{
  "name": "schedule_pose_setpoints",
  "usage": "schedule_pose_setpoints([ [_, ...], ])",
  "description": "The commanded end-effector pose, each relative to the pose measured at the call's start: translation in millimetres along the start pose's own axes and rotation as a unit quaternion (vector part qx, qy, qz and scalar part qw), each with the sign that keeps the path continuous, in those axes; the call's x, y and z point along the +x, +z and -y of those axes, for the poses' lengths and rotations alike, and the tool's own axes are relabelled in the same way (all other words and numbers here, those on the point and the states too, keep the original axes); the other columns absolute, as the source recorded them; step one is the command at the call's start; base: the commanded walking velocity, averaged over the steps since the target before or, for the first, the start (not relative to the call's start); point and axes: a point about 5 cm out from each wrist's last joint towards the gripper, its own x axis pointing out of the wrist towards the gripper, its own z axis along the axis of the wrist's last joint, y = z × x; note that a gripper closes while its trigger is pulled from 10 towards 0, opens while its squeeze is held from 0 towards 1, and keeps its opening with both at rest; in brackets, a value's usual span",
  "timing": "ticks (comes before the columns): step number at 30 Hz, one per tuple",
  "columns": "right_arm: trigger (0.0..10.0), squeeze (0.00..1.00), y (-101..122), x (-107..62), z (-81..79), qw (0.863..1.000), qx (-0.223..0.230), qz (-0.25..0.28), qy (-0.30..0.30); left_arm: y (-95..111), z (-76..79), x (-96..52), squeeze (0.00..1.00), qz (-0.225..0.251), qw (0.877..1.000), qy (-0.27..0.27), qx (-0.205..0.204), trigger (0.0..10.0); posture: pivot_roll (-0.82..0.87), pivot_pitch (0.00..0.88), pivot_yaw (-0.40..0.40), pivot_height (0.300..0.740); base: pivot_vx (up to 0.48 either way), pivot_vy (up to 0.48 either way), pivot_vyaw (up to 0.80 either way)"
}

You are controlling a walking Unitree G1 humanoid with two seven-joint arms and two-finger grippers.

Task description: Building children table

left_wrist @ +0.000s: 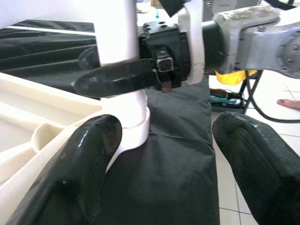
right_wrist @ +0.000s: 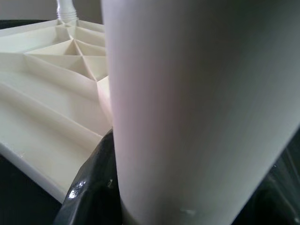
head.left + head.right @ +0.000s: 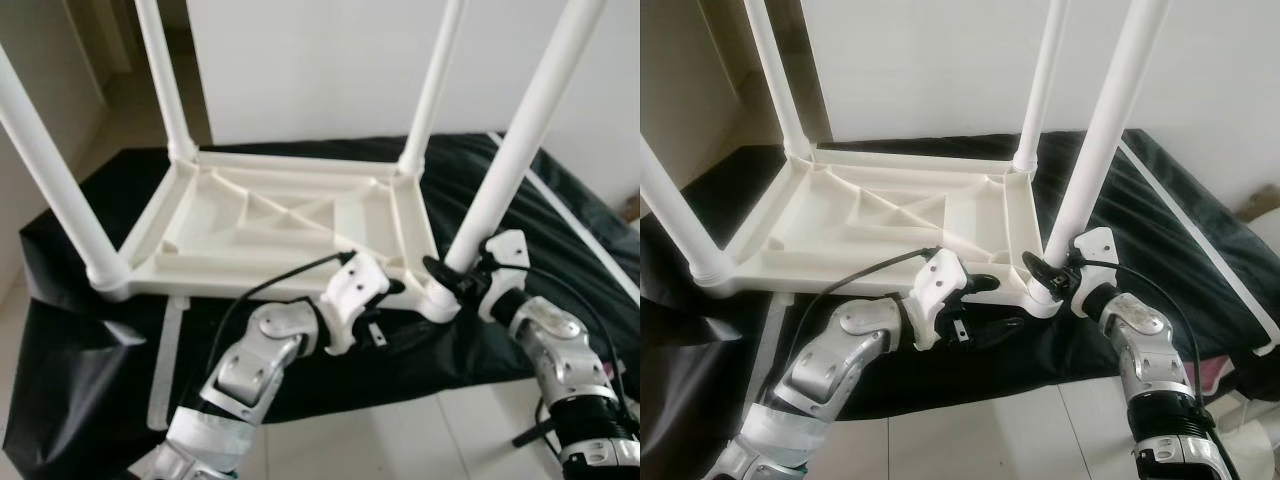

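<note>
Tabletop (image 3: 270,215) upside down on black cloth (image 3: 90,350) for leg fitting; right gripper (image 3: 447,276) clamped round near leg (image 3: 520,140) base, seating it; left gripper (image 3: 392,300) fingers spread wide beside corner socket (image 1: 133,133), steadying

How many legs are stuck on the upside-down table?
4: one at the far left corner, one far right, one near left, and one near right held by the right hand.
</note>
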Motion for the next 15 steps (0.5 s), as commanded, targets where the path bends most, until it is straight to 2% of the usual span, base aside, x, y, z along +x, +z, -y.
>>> schedule_pose_setpoints([
  [1, 10.0, 0.0, -14.4, -2.0, -6.0, 0.999, 0.022, -0.028, 0.001, -0.5, -0.9, 1.2, 0.0, -0.006, 1.0, -0.009, 0.003, 10.0, 0.0, 0.0, -0.001, 0.74, 0.0, 0.0, 0.0],
  [4, 10.0, 0.0, -9.9, -1.4, -8.3, 0.998, 0.045, -0.012, -0.032, -0.4, -2.7, 1.6, 0.0, -0.007, 1.0, -0.007, 0.006, 10.0, 0.0, 0.0, 0.002, 0.74, 0.0, 0.0, 0.0],
  [6, 10.0, 0.0, -5.3, -0.2, -11.0, 0.995, 0.057, 0.003, -0.082, -0.6, -6.6, 1.9, 0.0, -0.006, 1.0, 0.008, 0.01, 10.0, 0.0, 0.0, 0.002, 0.74, 0.0, 0.0, 0.0],
  [11, 10.0, 0.0, -7.6, -0.2, -16.4, 0.99, 0.076, 0.002, -0.115, -1.3, -7.9, 0.6, 0.0, -0.006, 1.0, 0.013, 0.009, 10.0, 0.0, 0.0, 0.006, 0.74, 0.0, 0.0, 0.0],
  [12, 10.0, 0.0, -10.3, -3.2, -18.2, 0.983, 0.091, 0.002, -0.16, -1.9, -6.8, -0.6, 0.0, -0.007, 1.0, 0.013, 0.008, 10.0, 0.0, 0.0, 0.004, 0.74, 0.0, 0.0, 0.0],
  [14, 10.0, 0.0, -10.3, -3.2, -18.2, 0.983, 0.091, 0.002, -0.16, -1.9, -6.8, -0.6, 0.0, -0.007, 1.0, 0.013, 0.008, 10.0, 0.0, 0.0, 0.004, 0.74, 0.0, 0.0, 0.0],
  [15, 10.0, 0.0, -10.5, -5.0, -17.7, 0.978, 0.095, 0.002, -0.185, -1.5, -6.2, -0.9, 0.0, -0.006, 1.0, 0.013, 0.01, 10.0, 0.0, 0.0, 0.002, 0.74, 0.0, 0.0, 0.0],
])
